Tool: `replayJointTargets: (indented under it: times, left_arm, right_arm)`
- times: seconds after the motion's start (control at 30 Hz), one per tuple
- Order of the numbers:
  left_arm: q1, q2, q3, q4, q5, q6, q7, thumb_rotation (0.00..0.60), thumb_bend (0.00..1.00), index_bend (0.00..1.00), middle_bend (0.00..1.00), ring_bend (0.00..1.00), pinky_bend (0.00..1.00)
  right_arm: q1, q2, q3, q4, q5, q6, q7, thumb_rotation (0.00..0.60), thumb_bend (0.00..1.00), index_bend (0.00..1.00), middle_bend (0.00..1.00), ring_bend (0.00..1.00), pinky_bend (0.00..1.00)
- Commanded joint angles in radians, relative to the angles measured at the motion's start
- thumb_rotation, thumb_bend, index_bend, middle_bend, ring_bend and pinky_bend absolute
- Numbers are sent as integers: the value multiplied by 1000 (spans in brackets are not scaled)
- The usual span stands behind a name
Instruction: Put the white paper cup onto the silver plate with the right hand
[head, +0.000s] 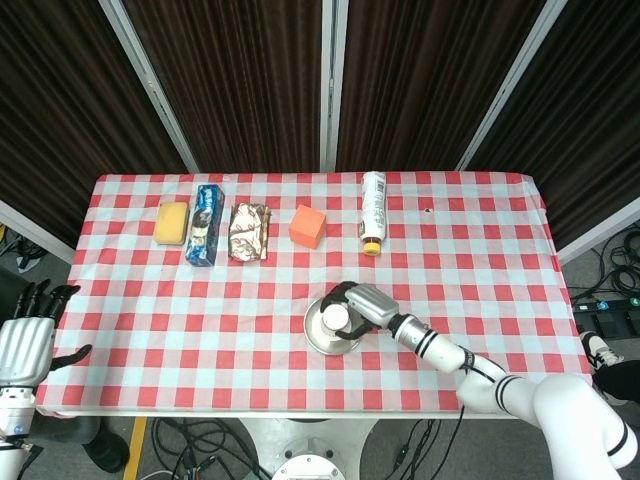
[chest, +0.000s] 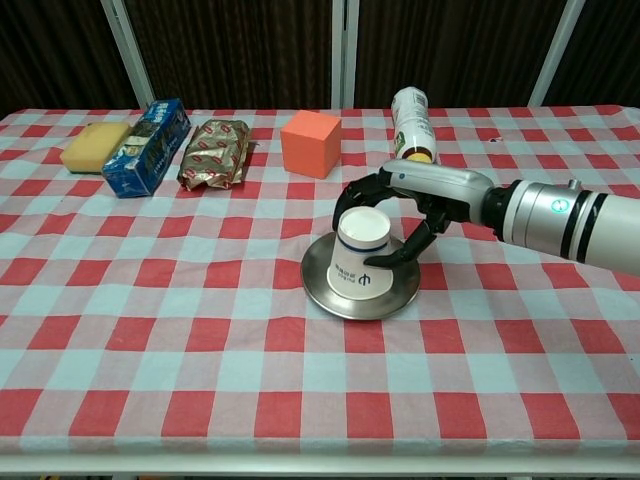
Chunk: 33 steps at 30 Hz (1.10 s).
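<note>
right hand curled around white paper cup, fingers wrapping its sides | cup upside down on silver plate, blue band near its top, small dark logo, unreadable | cup just left of palm | left hand off table edge, fingers spread, holding nothing

The right hand had a silver-grey back and black fingers. Its forearm was a glossy white cylinder with black rings and a small teal light near the wrist. The left hand showed a pale grey back with black fingers.
</note>
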<state>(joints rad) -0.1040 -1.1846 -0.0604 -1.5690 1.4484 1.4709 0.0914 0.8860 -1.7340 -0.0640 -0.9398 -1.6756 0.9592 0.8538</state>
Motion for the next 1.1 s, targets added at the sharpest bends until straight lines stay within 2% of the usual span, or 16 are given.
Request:
replayJointTargets:
  times: [0.03, 0.13, 0.2, 0.4, 0.5, 0.8, 1.0, 1.1]
  left_arm:
    - [0, -1, 1, 1, 1, 0, 0, 600, 18, 175, 177, 70, 67]
    - [2, 0, 1, 0, -1, 0, 0, 600, 18, 175, 177, 70, 67]
    - [2, 0, 1, -1, -3, 0, 0, 600, 18, 175, 177, 70, 67]
    - [4, -1, 1, 2, -4, 1, -3, 600, 18, 175, 177, 70, 67]
    - [2, -3, 1, 4, -1, 1, -3, 600, 17, 175, 177, 70, 67]
    - [7, -2, 3, 3, -5, 2, -4, 600, 18, 175, 177, 70, 67]
    - [9, -3, 2, 7, 1, 9, -12, 600, 17, 175, 177, 70, 67]
    - [9, -5, 2, 12, 8, 15, -18, 600, 18, 175, 177, 70, 66]
  right_arm:
    - [3, -10, 18, 23, 29, -32, -16, 600, 288, 579, 431, 206, 154]
    - [12, -39, 49, 71, 64, -59, -31, 600, 287, 579, 429, 205, 154]
    - [16, -45, 50, 79, 65, -64, -23, 600, 287, 579, 428, 205, 154]
    - [8, -6, -11, 4, -12, 2, 24, 600, 287, 579, 431, 206, 153]
    - [1, 7, -20, -15, -24, 26, 17, 600, 288, 579, 439, 210, 152]
    - [16, -52, 39, 88, 51, -37, -3, 600, 287, 578, 437, 213, 152]
    - [-7, -6, 25, 26, 19, 50, 37, 600, 288, 578, 437, 213, 152]
    - [-39, 33, 35, -8, 29, 106, 19, 600, 288, 578, 438, 214, 152]
